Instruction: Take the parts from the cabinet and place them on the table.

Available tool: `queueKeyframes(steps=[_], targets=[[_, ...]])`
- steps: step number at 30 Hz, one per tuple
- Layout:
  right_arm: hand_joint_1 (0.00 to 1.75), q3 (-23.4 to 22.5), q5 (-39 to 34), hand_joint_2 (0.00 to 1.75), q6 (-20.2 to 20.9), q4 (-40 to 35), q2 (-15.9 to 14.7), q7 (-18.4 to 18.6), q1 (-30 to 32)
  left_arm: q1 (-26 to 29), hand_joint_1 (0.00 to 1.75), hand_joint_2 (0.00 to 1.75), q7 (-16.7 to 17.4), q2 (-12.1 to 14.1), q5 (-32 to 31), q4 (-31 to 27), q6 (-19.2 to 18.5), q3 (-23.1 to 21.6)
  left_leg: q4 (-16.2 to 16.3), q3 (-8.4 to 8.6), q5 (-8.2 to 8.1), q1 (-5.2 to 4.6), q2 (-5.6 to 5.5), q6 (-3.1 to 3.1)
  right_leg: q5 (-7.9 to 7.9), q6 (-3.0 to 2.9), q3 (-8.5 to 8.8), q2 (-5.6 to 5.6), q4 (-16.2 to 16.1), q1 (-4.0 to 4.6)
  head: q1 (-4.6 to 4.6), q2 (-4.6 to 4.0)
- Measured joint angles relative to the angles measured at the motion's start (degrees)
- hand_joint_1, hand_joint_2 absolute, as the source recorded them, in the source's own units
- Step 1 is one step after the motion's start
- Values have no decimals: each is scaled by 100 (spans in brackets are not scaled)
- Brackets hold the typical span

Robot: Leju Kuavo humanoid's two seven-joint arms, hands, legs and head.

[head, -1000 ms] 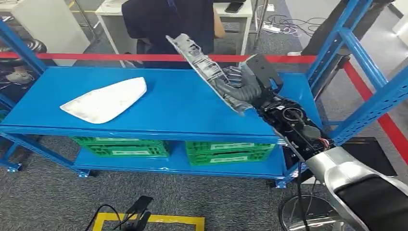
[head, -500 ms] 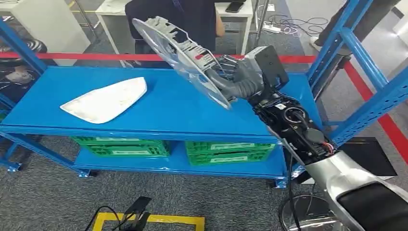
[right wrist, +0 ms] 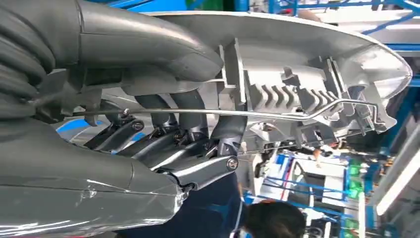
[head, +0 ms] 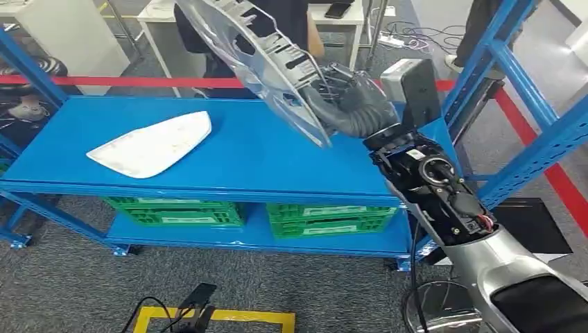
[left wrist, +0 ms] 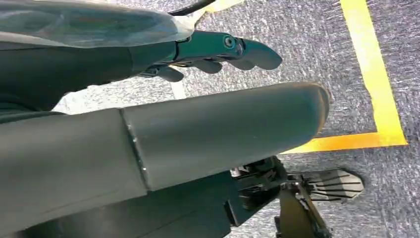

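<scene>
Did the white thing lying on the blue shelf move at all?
No. The white part lies at the same spot on the blue shelf, equally near its front edge.

We see two green crates [head: 253,214] side by side on the lower shelf [head: 256,239] of the blue rack. A red barrier belt [head: 125,81] runs above the grey carpet [head: 69,291] behind the rack. A person in dark clothes [head: 291,21] sits beyond it at a white desk [head: 340,17] with a dark phone [head: 337,10] on it. Near us, yellow floor tape [head: 215,318] marks a rectangle, and a black part of our left hand, with a cable near it, hangs over its edge.
</scene>
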Motion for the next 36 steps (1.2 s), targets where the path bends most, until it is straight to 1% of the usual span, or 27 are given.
queueKeyframes(steps=[12, 14, 15, 17, 19, 21, 22, 24, 25, 27, 28, 29, 30, 32, 33, 36], targets=[[175, -151, 83, 175, -20, -400, -2, -42, 198, -1, 0, 0, -9, 11, 0, 0, 9, -96, 0, -1, 0, 0, 0, 0, 0, 0, -1, 0, 0, 0, 2, 0], [175, -151, 334, 175, -181, -459, -2, -48, 231, 0, 0, 0, -187, 11, 24, 0, 140, -105, 0, 0, 0, 0, 0, 0, 0, 0, -1, 0, 0, 0, 2, 0], [175, -151, 466, 175, -271, -492, -2, -52, 267, -4, 0, 0, -328, 9, 75, 0, 199, -105, 0, 0, 0, 0, 0, 0, 0, 0, -1, -1, 0, 0, 2, 0], [175, -151, 679, 175, -422, -559, -2, -48, 351, -4, 0, 0, -714, 11, 275, -2, 253, -105, 0, -1, 0, 0, -1, 0, 0, 0, -1, -1, 0, 0, 2, 0], [175, -155, 800, 175, -479, -614, -2, -35, 435, -10, 0, 0, -1111, 11, 508, 0, 260, -103, 0, 0, 0, 0, 3, 0, 0, 0, -1, -1, 0, 0, 2, 0], [175, -166, 900, 175, -520, -677, -2, -7, 500, -31, 0, 0, -1420, 11, 743, -2, 240, -74, 0, 0, 0, 0, 4, 0, 0, 0, -1, -1, 0, 0, 2, 0], [175, -168, 933, 175, -533, -699, -2, 2, 522, -44, 0, 175, -1491, 11, 809, -2, 234, -70, 0, 0, 0, 0, 4, 0, 0, 0, -1, -1, 0, 0, 2, 0], [175, -168, 977, 175, -538, -748, -2, 13, 555, -68, 0, 175, -1558, 15, 874, -2, 229, -59, 0, -1, 0, 0, 3, 0, 0, 0, -1, 0, 0, 0, 2, 0], [175, -168, 1031, 175, -557, -767, -2, 26, 565, -70, 0, 175, -1639, 17, 883, -2, 310, -52, 0, -1, 0, 0, 2, 0, 0, 0, -2, 0, 0, 0, 2, 0], [175, -159, 1184, 175, -631, -804, -2, 72, 582, -73, 0, 175, -1967, 9, 876, -2, 670, -46, 0, -1, 0, 0, 2, 0, 0, 0, -2, 0, 0, 1, 4, 0], [175, -155, 1230, 175, -664, -809, -2, 77, 586, -82, 0, 175, -2081, 2, 874, -2, 798, -37, 0, -1, 0, 0, 2, 0, 0, 0, -2, 0, 0, 0, 2, 0], [175, -151, 1252, 175, -678, -815, -2, 87, 591, -93, 0, 175, -2129, 4, 874, -2, 848, -28, 0, -1, 0, 0, 2, 0, 0, 0, -2, 0, 0, 0, 4, 0], [175, -151, 1270, 175, -688, -833, -2, 92, 597, -101, 0, 0, -2144, 2, 876, -2, 840, -22, 0, -1, 0, 0, 2, 0, 0, 0, -2, 0, 0, 0, 4, 0], [175, -142, 1342, 175, -695, -861, -2, 85, 600, -104, 0, 0, -2197, 0, 914, -2, 693, -7, 0, -1, 0, 0, 4, 0, 0, 0, -2, -1, 0, 0, 4, 0], [175, -133, 1395, 175, -704, -881, -2, 79, 603, -105, 0, 0, -2194, -4, 922, -2, 682, 2, 0, -1, 0, 0, 3, 0, 0, 0, -1, 0, 0, 0, 2, 0], [175, -107, 1528, 175, -736, -933, -2, 61, 607, -110, 0, 0, -2057, -22, 929, -2, 671, 28, 0, -3, 0, 0, 1, 0, 0, 0, -1, -1, 0, 0, 7, 0]])
